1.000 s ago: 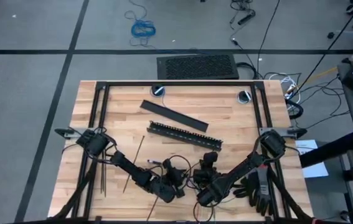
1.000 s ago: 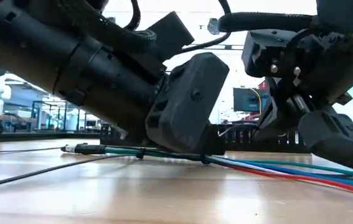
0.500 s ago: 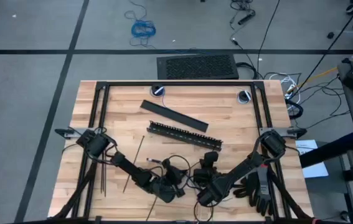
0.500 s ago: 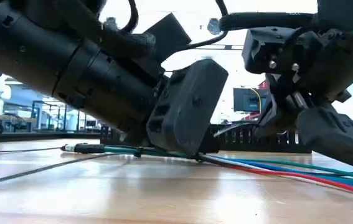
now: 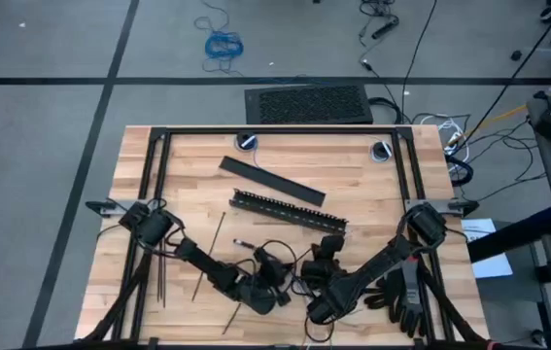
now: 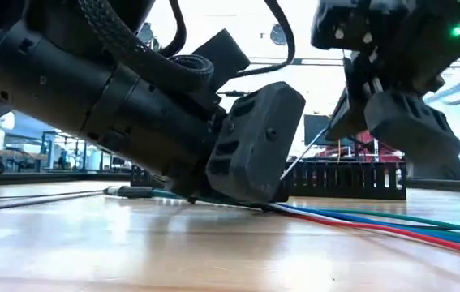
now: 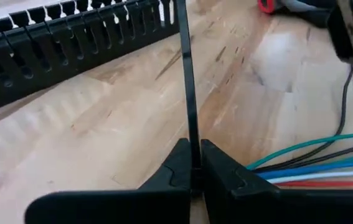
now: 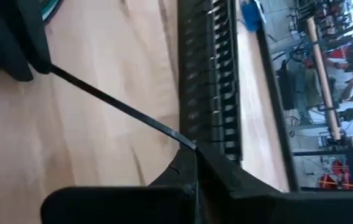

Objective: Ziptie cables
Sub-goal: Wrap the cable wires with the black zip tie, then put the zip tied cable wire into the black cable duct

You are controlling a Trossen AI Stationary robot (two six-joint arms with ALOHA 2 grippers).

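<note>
The cables (image 6: pixel 359 219) are thin green, blue, white and red wires lying on the table, also seen in the left wrist view (image 7: pixel 313 165). My left gripper (image 7: pixel 195 177) sits low over them near the table's front middle (image 5: pixel 280 287). It is shut on a thin black ziptie (image 7: pixel 185 81). My right gripper (image 8: pixel 195 154) is raised above the table (image 6: pixel 335 122) and shut on the same ziptie (image 8: pixel 114 102). The strip (image 6: pixel 307 150) runs straight between the two. The left gripper's body hides where the strip meets the cables. My left gripper pinches the ziptie (image 7: pixel 192 163) between its two fingertips, close over the table. The strip runs straight on, away from the fingers, clear of the wood. My right gripper pinches the ziptie's other end (image 8: pixel 187 144) between its fingertips, raised above the table. From there the strip slants down, straight, to the left gripper.
A black slotted bar (image 5: pixel 290 207) and a flat black bar (image 5: pixel 270 181) lie farther back mid-table. Loose zipties lie at the left (image 5: pixel 219 233) (image 5: pixel 158 277) and by the front edge (image 5: pixel 231 321). Black gloves (image 5: pixel 401 292) rest at the right.
My right gripper has gone up, away from the table, and the ziptie now shows as a straight slanting line between the two grippers. The cables' plug end has slid a little toward the table's right along with my left gripper.
</note>
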